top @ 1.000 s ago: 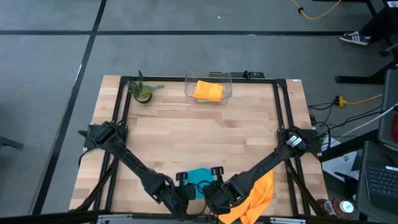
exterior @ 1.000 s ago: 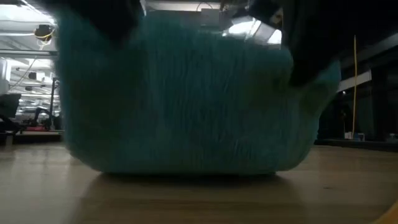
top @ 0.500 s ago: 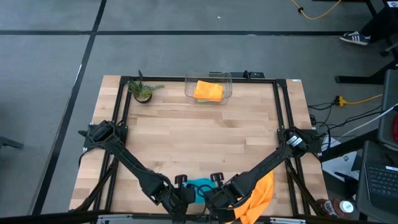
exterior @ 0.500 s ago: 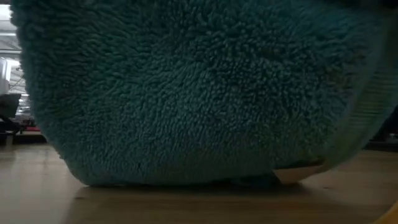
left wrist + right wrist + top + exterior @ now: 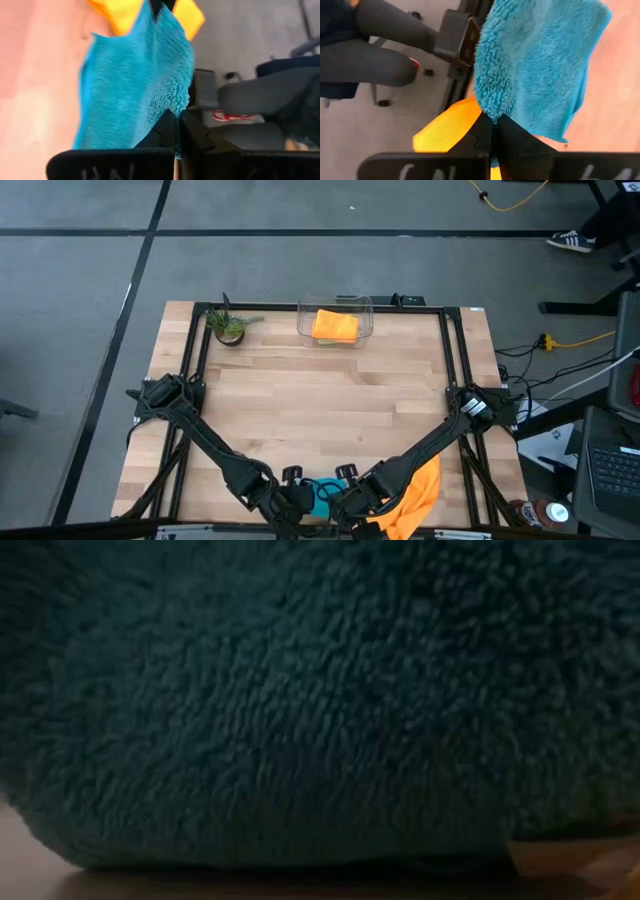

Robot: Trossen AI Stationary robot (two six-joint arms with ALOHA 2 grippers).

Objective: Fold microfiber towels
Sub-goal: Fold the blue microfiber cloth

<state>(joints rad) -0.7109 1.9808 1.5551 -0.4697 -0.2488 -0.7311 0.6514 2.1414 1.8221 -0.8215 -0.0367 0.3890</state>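
A: Near edge first. What's there?

B: Teal towel (image 5: 322, 492), bunched at the front edge of the table (image 5: 320, 400), midway along it. In the low view its pile (image 5: 300, 710) fills nearly everything; only a sliver of wood shows below.

A: Grippers?

B: Both are on it. Left gripper (image 5: 300, 500) sits at the towel's left side, right gripper (image 5: 345, 500) at its right side, close together. Left wrist view: fingers (image 5: 167, 132) pinched together on a teal corner (image 5: 135, 90), cloth spreading away from them. Right wrist view: same story, fingers (image 5: 487, 132) closed tight on a teal edge (image 5: 535, 65).

A: Is the towel lifted or flat?

B: Can't tell for certain. In the low view the bottom of it meets the wood.

A: Anything beside it?

B: Orange towel (image 5: 412, 498), just right of the right gripper, draped at the front right corner and running under that arm. It shows in both wrist views as well, behind the teal (image 5: 185, 15) (image 5: 450, 127).

A: Farther back?

B: Bare wood through the middle. At the far edge, a clear bin (image 5: 335, 326) with a second orange towel (image 5: 335, 326) folded inside. Left of the bin, a small potted plant (image 5: 230, 326), well apart from it.

A: Beyond the table?

B: Grey floor; a yellow cable (image 5: 515, 195) at the far right.
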